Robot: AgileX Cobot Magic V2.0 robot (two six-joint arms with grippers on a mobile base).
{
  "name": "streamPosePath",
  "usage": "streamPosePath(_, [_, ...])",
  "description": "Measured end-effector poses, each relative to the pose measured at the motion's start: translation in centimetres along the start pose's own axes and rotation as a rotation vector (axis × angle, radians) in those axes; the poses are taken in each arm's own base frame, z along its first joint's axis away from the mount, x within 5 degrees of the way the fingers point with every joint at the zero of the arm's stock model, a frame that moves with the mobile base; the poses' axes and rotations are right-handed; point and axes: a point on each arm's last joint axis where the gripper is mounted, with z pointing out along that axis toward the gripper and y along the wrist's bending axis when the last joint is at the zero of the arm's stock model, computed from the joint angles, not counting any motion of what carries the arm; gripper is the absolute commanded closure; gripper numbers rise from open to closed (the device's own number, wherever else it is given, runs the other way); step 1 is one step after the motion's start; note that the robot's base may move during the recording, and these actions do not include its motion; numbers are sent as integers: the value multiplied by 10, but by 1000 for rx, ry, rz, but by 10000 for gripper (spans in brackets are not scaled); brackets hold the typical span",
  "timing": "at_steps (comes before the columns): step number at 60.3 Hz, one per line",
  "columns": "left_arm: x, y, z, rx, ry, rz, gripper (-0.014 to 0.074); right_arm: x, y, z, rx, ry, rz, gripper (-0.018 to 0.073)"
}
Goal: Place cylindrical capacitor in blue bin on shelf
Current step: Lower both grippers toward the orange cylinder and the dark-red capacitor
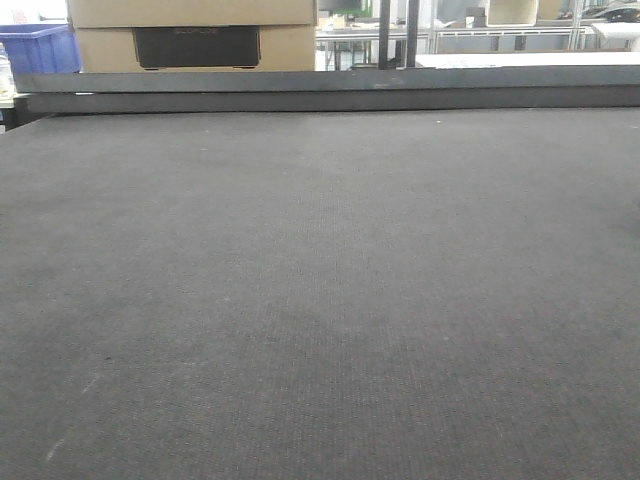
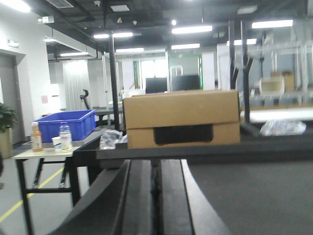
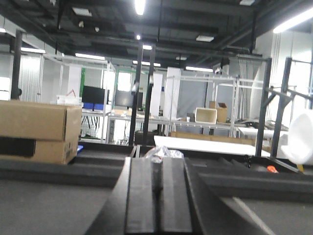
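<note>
We grip a small grey cylindrical capacitor (image 3: 156,177) w/ our right gripper (image 3: 156,165). Left gripper (image 2: 156,169) is clenched tight, cardboard box (image 2: 181,119) ahead at table (image 2: 254,196) edge.

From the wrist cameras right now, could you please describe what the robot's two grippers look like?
Both the left gripper and the right gripper show two long, flat, matte black fingers with straight edges; no cables or markings are visible.
</note>
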Motion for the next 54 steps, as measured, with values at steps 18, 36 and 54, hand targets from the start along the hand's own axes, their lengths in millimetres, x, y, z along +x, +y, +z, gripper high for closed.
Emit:
streamPosePath(18, [-29,5,50,22,243,48,241,-27,-2,76,-11,181,2,67])
streamPosePath(36, [-21,0,63,62,298,-14,88,38,-1,146,-14,470,6,37])
streamPosePath(54, [-22,-1,63,68,295,-61,88,138,-2,158,28,557,-11,144])
